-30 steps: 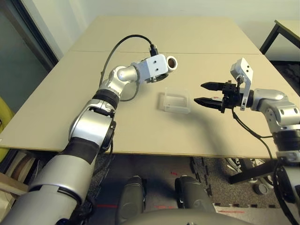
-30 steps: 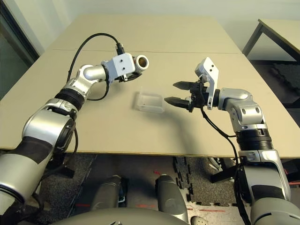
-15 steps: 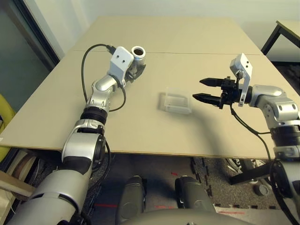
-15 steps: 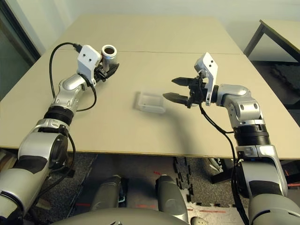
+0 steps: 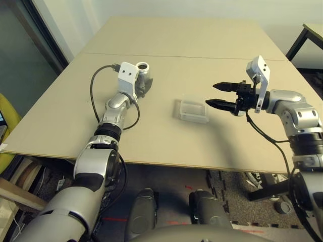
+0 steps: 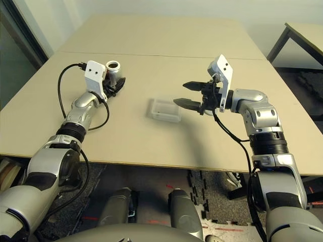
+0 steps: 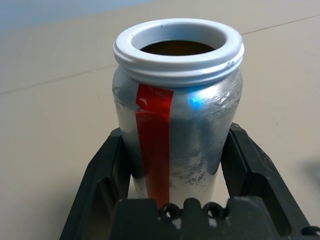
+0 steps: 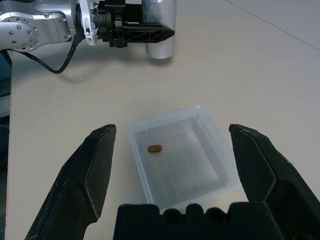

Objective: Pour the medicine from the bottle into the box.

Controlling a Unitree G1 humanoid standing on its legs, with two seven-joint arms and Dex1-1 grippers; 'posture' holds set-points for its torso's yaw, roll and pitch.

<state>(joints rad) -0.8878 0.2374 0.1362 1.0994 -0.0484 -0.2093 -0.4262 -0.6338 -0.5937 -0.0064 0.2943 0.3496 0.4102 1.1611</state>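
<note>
The silver bottle (image 5: 145,75) with a red stripe stands upright, mouth open and cap off, on the table's left side. My left gripper (image 7: 176,140) is shut on the bottle's lower body, one black finger on each side. The base sits at or just above the tabletop. The clear plastic box (image 5: 193,109) lies flat in the middle of the table, well to the right of the bottle. A small brown pill (image 8: 154,148) lies inside the box (image 8: 182,155). My right gripper (image 5: 211,94) hovers open just right of the box, fingers pointing at it and holding nothing.
The beige table (image 5: 212,55) has a seam across its far half and bare surface around the box. A black cable (image 5: 96,91) loops from my left wrist. Another table's dark leg (image 5: 295,45) shows at far right.
My left arm has swung the bottle left, away from above the box, turned it from tipped to upright and lowered it. The right gripper edged closer to the box, still open.
</note>
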